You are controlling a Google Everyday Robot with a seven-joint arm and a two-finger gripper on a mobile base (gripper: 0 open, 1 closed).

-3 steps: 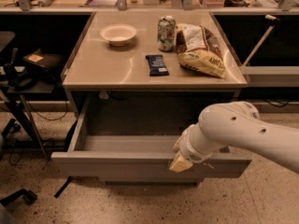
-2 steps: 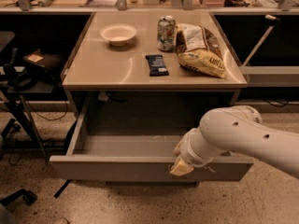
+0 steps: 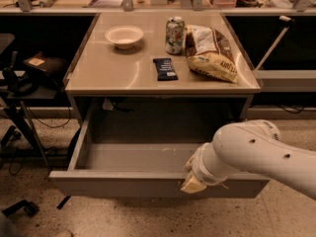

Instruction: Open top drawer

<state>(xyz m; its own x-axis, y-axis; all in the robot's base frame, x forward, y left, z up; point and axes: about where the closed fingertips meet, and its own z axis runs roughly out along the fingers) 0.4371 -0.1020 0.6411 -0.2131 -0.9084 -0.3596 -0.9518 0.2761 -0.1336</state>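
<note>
The top drawer (image 3: 123, 184) is a wide grey drawer under the tabletop. It stands pulled far out toward me, and its shallow grey tray (image 3: 133, 157) shows empty. My gripper (image 3: 192, 181) is at the drawer's front edge, right of centre, at the end of my white arm (image 3: 256, 152). The arm and wrist hide most of the gripper.
On the beige tabletop (image 3: 98, 73) stand a white bowl (image 3: 124, 35), a drink can (image 3: 175, 35), a chip bag (image 3: 211, 53) and a dark snack bar (image 3: 165, 68). An office chair and stand (image 3: 19, 88) are at the left. A speckled floor lies below.
The drawer has slid further out toward me, with my gripper moving nearer along with its front edge.
</note>
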